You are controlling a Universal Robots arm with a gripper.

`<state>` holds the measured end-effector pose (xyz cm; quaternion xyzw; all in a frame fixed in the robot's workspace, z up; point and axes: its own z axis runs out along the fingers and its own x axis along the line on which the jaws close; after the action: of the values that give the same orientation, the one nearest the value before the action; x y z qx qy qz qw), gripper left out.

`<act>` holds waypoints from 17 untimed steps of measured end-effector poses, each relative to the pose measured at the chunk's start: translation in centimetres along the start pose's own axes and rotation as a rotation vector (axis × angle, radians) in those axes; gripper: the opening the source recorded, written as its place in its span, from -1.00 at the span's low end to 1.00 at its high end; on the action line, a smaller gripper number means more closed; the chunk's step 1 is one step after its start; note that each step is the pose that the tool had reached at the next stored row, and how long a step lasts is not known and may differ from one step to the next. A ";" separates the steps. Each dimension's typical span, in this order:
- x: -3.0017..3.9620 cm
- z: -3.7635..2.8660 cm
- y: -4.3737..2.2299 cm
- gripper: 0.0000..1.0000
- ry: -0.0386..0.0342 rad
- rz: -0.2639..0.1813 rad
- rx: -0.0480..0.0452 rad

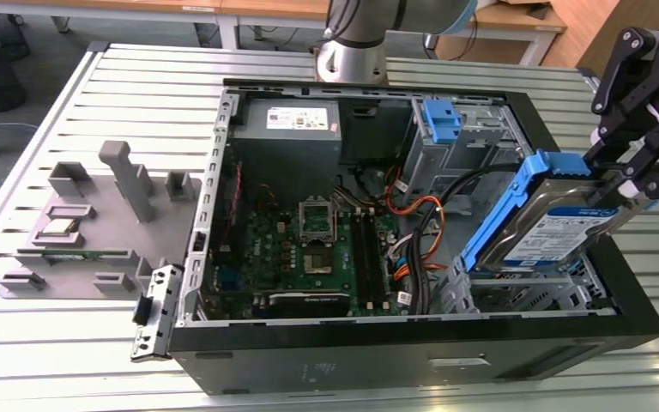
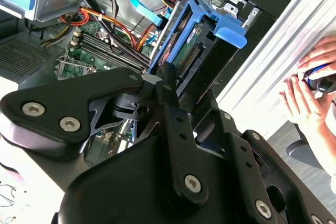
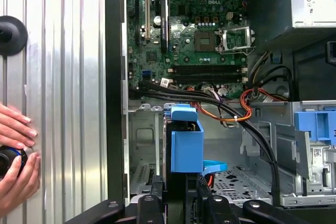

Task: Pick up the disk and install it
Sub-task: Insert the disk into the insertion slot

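Overall: bright, even room light in the exterior view; no hard shadows on the table (image 1: pixel 112 77)
Shadow: case (image 1: pixel 421 360) interior dimmer than the slats; darkest along its wall at 9 o'clock in the exterior view
Glare: slats wash out to white in the second wrist view; pale streaks run along them in the first wrist view
Contrast: black gripper (image 1: pixel 624 184) shows little surface detail; disk (image 1: pixel 547 232) label stays bright at 3 o'clock

A robotics lab — robot arm (image 1: pixel 353 43) and opened computer case (image 1: pixel 421 356) on a slatted aluminium bench (image 1: pixel 66 352).
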<state>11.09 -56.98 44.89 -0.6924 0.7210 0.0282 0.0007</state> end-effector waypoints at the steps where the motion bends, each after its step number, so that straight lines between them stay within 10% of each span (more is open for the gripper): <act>1: 0.01 0.01 0.00 -0.30 -0.0001 0.000 0.0000; 17: 0.09 1.10 -0.04 -0.30 -0.0002 0.000 0.0000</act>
<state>11.09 -57.03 43.79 -0.6924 0.7210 0.0283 0.0008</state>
